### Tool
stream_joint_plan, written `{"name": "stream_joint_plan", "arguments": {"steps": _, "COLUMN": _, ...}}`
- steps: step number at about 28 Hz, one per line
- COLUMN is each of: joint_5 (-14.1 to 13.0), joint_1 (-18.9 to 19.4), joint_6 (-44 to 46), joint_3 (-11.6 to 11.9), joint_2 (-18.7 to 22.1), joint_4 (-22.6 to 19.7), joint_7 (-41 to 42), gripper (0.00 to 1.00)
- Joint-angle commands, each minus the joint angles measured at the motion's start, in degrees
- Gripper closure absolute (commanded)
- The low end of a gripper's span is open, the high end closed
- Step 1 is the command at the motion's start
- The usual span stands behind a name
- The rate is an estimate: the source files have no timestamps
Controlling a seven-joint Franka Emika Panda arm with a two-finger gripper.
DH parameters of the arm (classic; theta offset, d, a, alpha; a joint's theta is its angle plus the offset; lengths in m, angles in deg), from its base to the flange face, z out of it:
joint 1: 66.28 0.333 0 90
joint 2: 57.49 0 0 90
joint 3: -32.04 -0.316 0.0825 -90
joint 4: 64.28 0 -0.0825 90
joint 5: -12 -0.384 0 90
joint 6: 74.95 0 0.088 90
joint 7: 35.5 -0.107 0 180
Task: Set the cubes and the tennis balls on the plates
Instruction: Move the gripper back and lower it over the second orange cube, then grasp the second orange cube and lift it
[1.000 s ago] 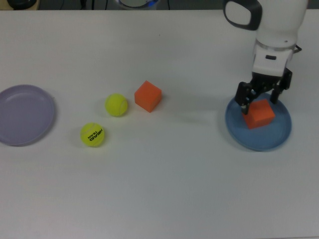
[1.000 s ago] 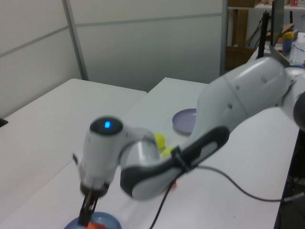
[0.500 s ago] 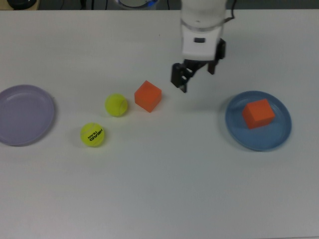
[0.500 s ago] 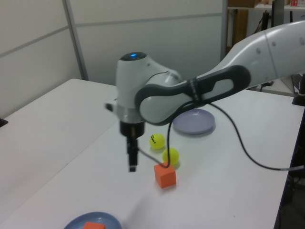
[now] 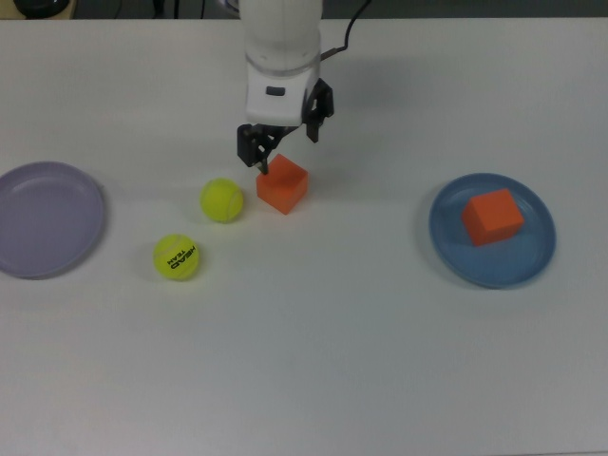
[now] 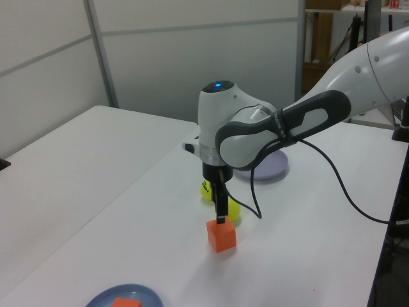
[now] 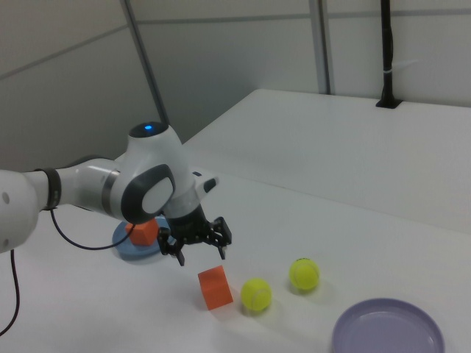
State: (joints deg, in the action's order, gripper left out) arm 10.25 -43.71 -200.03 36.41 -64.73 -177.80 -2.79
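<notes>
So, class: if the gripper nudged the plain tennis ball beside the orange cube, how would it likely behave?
The plain tennis ball is round and sits free on the flat table, so it would probably roll away rather than slide. Its fuzzy surface suggests decent grip for fingers. The lettered ball lies close by, so a push in that direction might knock it.

One cube (image 5: pixel 492 217) on a plate (image 5: pixel 537 256); balls (image 5: pixel 221 200) between the plates

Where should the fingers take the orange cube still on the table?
Come straight down on the loose orange cube and pinch two opposite flat side faces. It sits rotated in the top view, so square the gripper to those faces. The plain tennis ball beside it stands clear.
</notes>
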Motion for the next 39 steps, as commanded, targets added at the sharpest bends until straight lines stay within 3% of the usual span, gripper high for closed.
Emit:
{"name": "stream_joint_plan", "arguments": {"steps": 1, "joint_5": -1.33, "joint_1": 0.37, "joint_6": -1.48, "joint_3": 2.14, "joint_2": 1.26, "joint_4": -2.24, "joint_7": 4.03, "gripper": 0.00}}
{"name": "stream_joint_plan", "arguments": {"steps": 17, "joint_5": -1.33, "joint_1": 0.36, "joint_6": -5.44, "joint_3": 2.14, "joint_2": -5.60, "joint_4": -2.06, "joint_7": 5.53, "gripper": 0.00}}
{"name": "stream_joint_plan", "arguments": {"steps": 23, "joint_5": -1.33, "joint_1": 0.63, "joint_6": -5.97, "joint_3": 1.61, "joint_2": -6.39, "joint_4": -2.06, "joint_7": 5.53, "gripper": 0.00}}
{"name": "stream_joint_plan", "arguments": {"steps": 27, "joint_5": -1.33, "joint_1": 0.63, "joint_6": -5.97, "joint_3": 1.00, "joint_2": -6.65, "joint_4": -2.15, "joint_7": 5.44, "gripper": 0.07}}
{"name": "stream_joint_plan", "arguments": {"steps": 29, "joint_5": -1.33, "joint_1": 0.63, "joint_6": -5.97, "joint_3": 0.56, "joint_2": -7.18, "joint_4": -2.15, "joint_7": 5.44, "gripper": 0.14}}
{"name": "stream_joint_plan", "arguments": {"steps": 35, "joint_5": -1.59, "joint_1": 0.63, "joint_6": -5.97, "joint_3": 0.20, "joint_2": -7.62, "joint_4": -1.53, "joint_7": 3.34, "gripper": 1.00}}
{"name": "stream_joint_plan", "arguments": {"steps": 39, "joint_5": -3.35, "joint_1": 0.63, "joint_6": -5.79, "joint_3": 0.20, "joint_2": -7.36, "joint_4": -1.09, "joint_7": 2.19, "gripper": 1.00}}
